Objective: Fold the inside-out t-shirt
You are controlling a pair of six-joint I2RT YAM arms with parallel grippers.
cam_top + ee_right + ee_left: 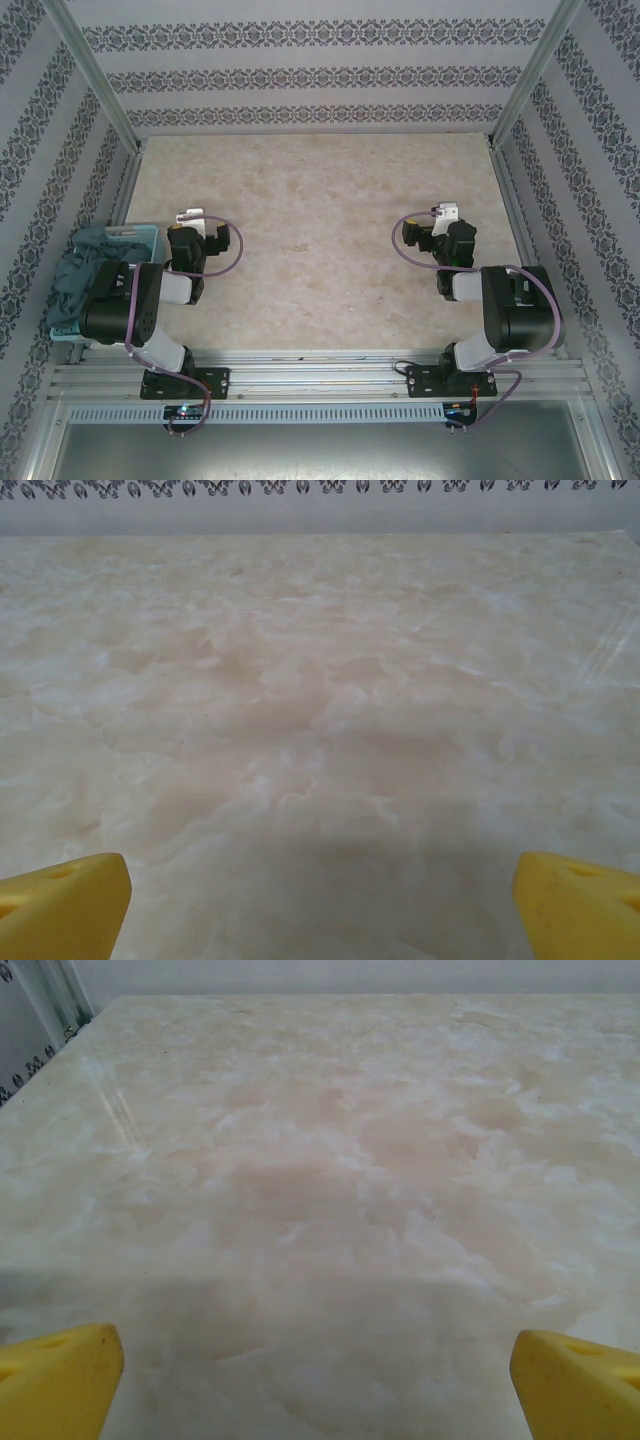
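Clearly the t-shirt (76,280) lies bunched in the blue basket (141,233) at the left edge of the worktop (320,190), just beside the left arm and well apart from the right. The left tool (320,1380) and the right tool (320,900) both stand spread apart and empty, so the left is nearer.

A light-blue mesh basket (140,238) sits at the left edge of the beige marbled table (320,230).

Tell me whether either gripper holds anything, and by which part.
Nothing: left gripper and right gripper are open; the t-shirt sits in the basket.
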